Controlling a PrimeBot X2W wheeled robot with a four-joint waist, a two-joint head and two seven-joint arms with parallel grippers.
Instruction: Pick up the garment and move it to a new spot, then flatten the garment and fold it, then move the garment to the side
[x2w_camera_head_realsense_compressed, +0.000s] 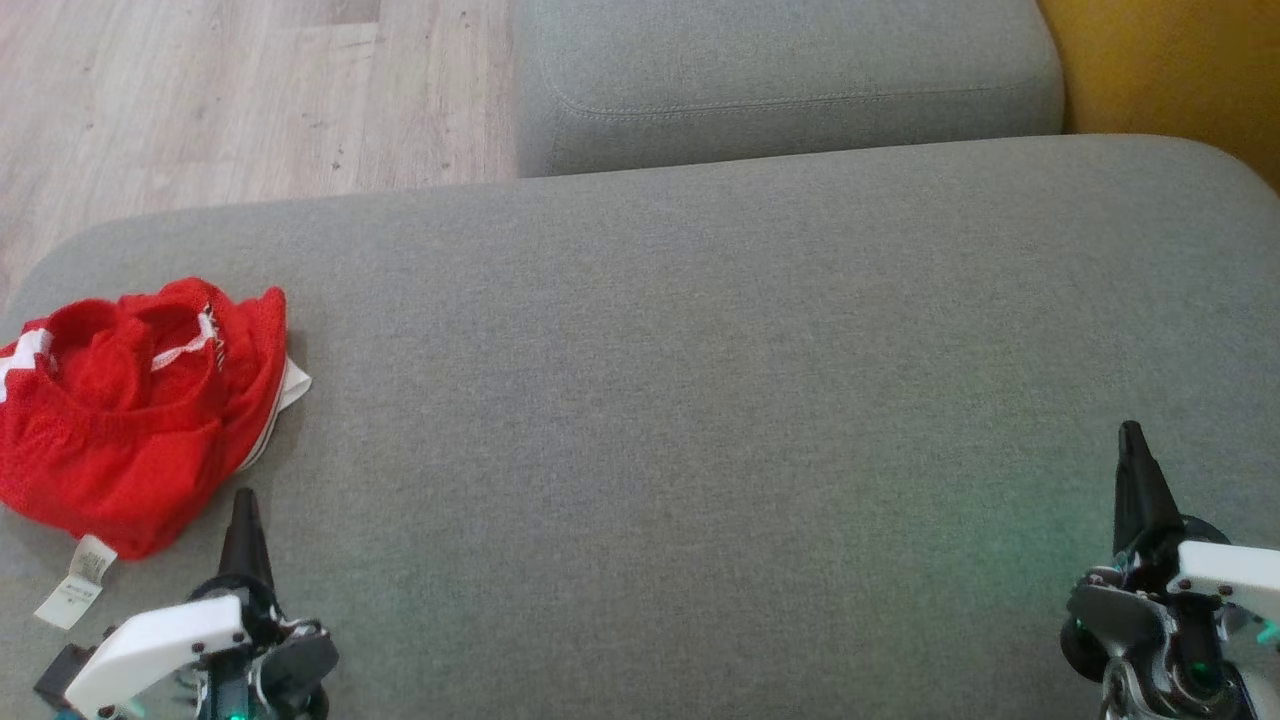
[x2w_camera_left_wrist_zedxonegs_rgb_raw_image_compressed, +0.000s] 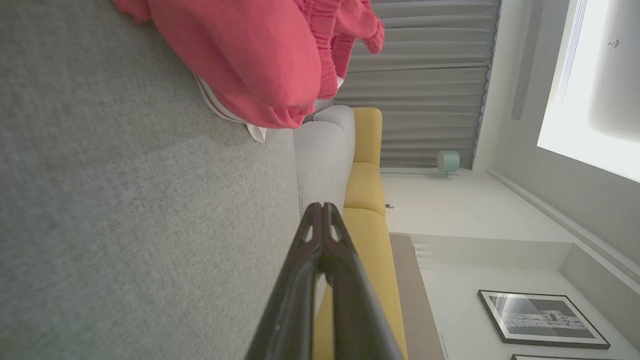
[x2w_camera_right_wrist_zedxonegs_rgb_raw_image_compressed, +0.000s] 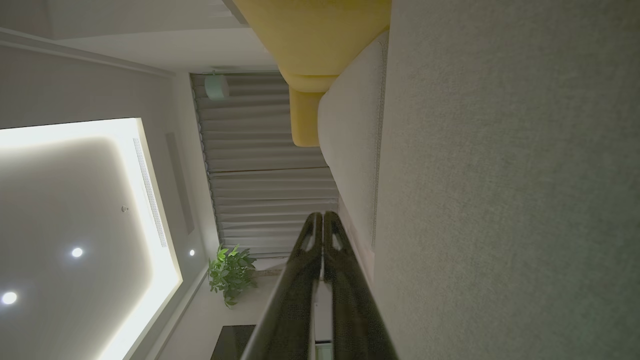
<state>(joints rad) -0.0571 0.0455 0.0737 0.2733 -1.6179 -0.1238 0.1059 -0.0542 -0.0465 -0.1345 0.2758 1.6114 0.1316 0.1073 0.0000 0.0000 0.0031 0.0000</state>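
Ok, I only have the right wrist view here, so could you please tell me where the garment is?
Observer: In the head view the red garment lies crumpled at the far left of the grey cushion.
Operator: Thank you. Is the left gripper holding it?
Observer: No. The left gripper is shut and empty, its tip just short of the garment's near edge.
Operator: Is anything hanging loose from the garment?
Observer: Yes, a white label trails from its near edge onto the cushion.
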